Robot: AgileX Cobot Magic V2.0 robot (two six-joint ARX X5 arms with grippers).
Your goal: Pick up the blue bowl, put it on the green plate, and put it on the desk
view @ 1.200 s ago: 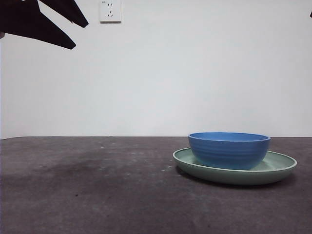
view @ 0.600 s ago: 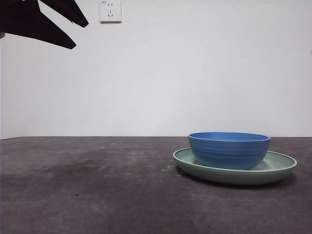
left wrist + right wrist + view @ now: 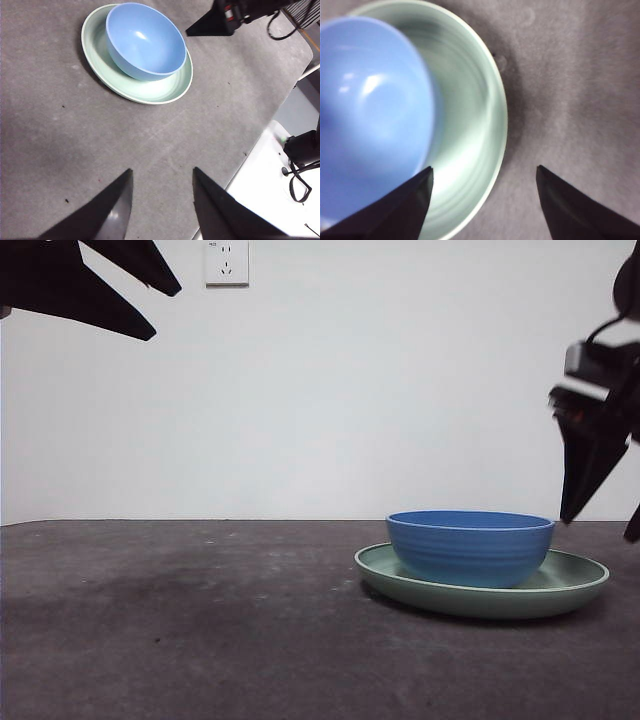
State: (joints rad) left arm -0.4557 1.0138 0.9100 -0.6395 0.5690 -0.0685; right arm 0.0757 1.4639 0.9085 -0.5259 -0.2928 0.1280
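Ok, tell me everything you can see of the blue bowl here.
The bowl is medium blue, glossy, round and fairly deep, with faint horizontal ridges outside and a smooth, empty inside. It stands upright on the green plate, roughly in the middle. Nothing else touches it; the right gripper hangs open beside and above the plate's edge.

Plain white wall (image 3: 350, 390) w/ socket (image 3: 226, 262) up top, maybe evenly lit.
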